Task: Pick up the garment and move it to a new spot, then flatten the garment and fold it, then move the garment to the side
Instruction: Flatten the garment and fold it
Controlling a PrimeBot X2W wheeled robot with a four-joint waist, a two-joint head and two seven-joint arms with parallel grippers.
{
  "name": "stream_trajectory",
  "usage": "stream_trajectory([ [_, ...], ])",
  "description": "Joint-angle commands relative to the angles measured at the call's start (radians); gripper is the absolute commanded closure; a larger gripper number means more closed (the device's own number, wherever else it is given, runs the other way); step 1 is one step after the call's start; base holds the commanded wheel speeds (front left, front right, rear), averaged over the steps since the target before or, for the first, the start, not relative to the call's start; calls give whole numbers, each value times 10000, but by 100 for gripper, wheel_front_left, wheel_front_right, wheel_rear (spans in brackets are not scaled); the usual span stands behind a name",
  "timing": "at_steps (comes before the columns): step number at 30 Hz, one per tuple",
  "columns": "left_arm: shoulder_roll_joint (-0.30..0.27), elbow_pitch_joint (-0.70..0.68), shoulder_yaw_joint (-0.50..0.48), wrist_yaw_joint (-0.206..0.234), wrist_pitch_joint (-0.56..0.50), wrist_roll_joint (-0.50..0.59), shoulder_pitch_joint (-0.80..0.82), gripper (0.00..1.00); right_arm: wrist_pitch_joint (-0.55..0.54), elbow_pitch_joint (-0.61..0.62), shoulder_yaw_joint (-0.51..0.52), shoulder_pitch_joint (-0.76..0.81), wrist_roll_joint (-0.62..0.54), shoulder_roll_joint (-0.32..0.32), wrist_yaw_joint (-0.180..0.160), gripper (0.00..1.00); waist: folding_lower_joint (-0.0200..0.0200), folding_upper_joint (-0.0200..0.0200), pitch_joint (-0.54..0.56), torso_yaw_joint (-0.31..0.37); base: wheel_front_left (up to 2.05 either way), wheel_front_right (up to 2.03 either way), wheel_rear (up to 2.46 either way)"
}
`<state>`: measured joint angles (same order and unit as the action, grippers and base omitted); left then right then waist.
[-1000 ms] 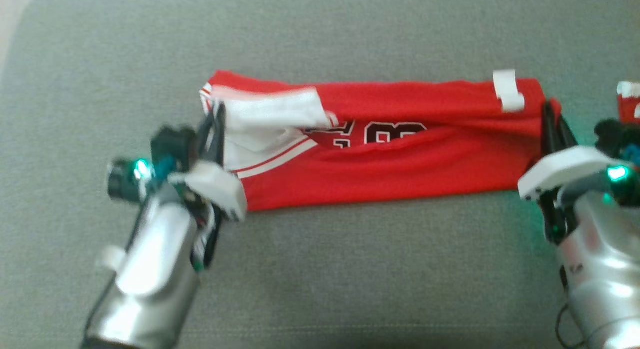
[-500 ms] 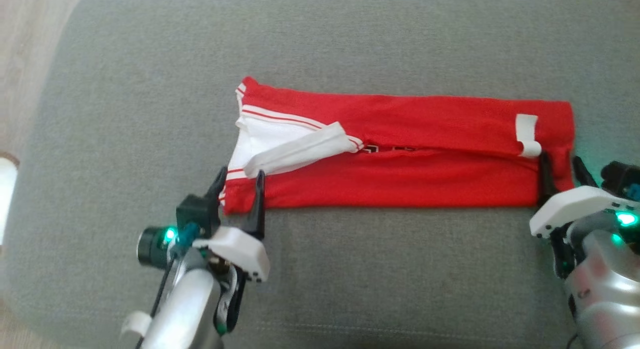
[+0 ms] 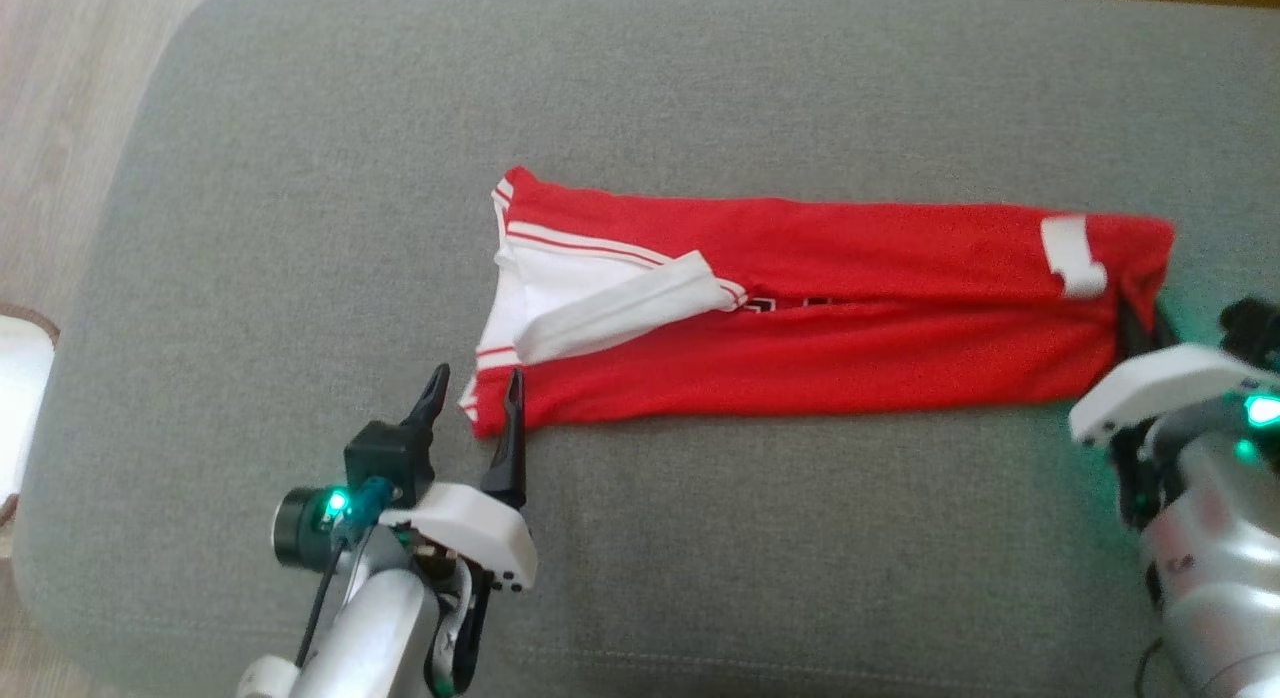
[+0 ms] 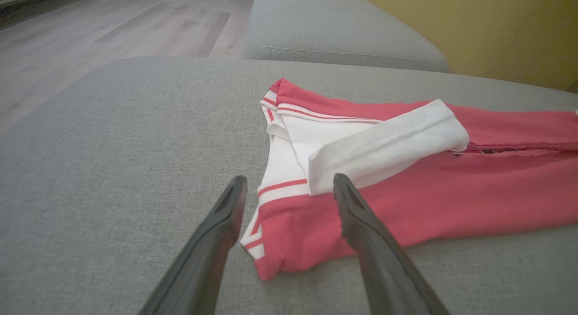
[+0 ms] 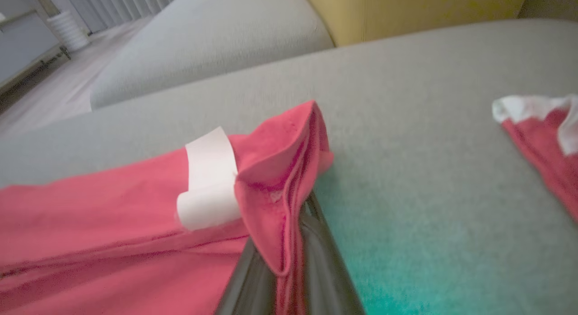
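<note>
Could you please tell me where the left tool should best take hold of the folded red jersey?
Take the red and white folded jersey by its near left corner, coming in low from the near side: that corner lies flat on the grey cushion, framed by the open left tool.

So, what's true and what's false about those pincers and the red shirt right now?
The left pincer stands open at a corner of the jersey. True.
The right pincer is open too. False: it is shut on the jersey's right end.
The jersey lies on a wooden table. False: it lies on a grey cushion.
A white label sits near the jersey's right end. True.
The jersey is crumpled in a heap. False: it is folded into a long strip.
</note>
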<state>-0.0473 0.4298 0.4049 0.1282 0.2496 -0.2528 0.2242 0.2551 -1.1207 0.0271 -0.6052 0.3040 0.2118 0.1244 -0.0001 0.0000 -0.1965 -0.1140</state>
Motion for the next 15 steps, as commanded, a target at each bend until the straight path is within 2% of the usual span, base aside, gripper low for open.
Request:
stream_trajectory([
  [1,-32,-322,-320,55,122,-81,-46,0,59,742,-143,-207,163,292,63,100,1,0,90,66,0,0,0],
  [6,-31,-288,-152,107,122,-256,-197,0,63,2291,-939,-56,508,-262,63,100,1,0,340,23,0,0,0],
  [8,-31,-253,-36,99,122,-344,-254,0,64,2859,-1612,29,707,-515,63,100,1,0,434,-87,0,0,0],
  [9,-31,-205,80,100,122,-455,-291,0,13,3353,-2314,92,1009,-734,63,100,1,0,523,-271,0,0,0],
  [10,-31,-205,80,100,122,-455,-291,0,13,3353,-2314,92,1009,-734,63,100,1,0,523,-271,0,0,0],
  [15,-31,-68,363,139,122,-675,-370,0,-690,4379,-3969,131,1853,-1125,63,100,1,0,655,-977,0,0,0],
])
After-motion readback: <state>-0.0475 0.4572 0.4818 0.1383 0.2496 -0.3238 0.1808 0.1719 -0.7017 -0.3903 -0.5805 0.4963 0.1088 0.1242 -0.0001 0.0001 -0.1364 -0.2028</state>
